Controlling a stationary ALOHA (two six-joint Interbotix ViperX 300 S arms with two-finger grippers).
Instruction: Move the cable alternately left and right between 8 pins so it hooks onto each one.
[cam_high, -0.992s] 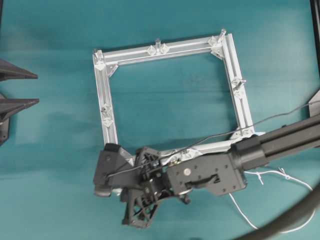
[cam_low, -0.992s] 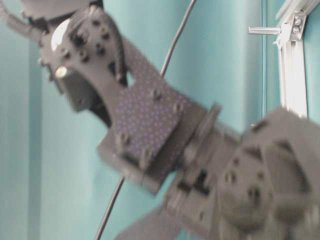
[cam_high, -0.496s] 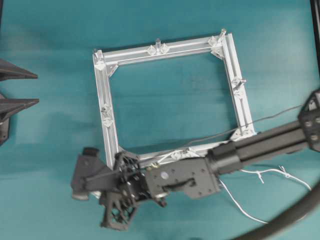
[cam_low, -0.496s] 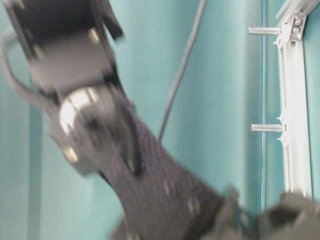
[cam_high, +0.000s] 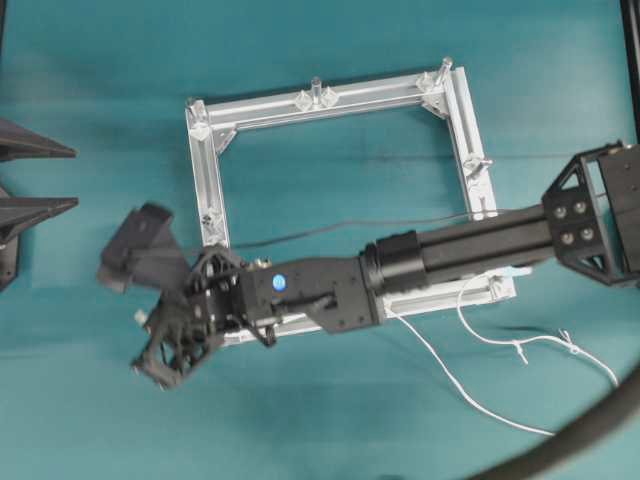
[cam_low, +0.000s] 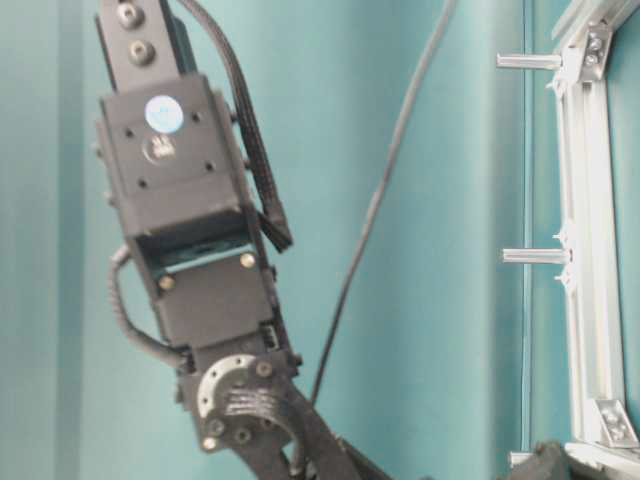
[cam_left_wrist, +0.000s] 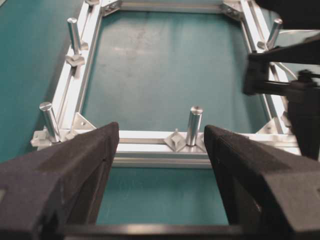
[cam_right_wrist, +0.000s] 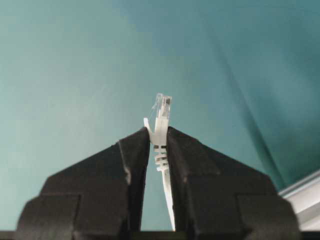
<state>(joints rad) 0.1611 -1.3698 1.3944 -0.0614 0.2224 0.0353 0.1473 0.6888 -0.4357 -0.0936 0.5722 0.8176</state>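
one thin white cable (cam_high: 470, 400) lies loose on the teal desk (cam_high: 330, 60), trailing in curves from the lower right corner of the square aluminium frame (cam_high: 205, 190) out toward the right, with a small knot along it. in the overhead view it passes under the right arm (cam_high: 470, 250) and cannot be followed to the gripper there. its other end shows in the right wrist view: a clear plug with a pale boot (cam_right_wrist: 161, 117) sticks up from between the two black fingers (cam_right_wrist: 130, 165) of the right gripper (cam_right_wrist: 158, 145), which are pressed together on it, pinching the cable just behind the plug. in the overhead view that gripper (cam_high: 160, 335) sits outside the frame, just past its lower left corner, with the arm stretched across the frame's bottom rail.

several of the pins (cam_left_wrist: 193, 125) stand upright on small brackets around the frame; the left wrist view shows four of them, and no cable can be seen on those. the left gripper (cam_left_wrist: 160, 145) has its fingers (cam_left_wrist: 75, 170) spread wide and holds nothing, looking at the frame from outside its near rail. a thick dark hose (cam_high: 580, 430) curves across the bottom right corner of the overhead view.
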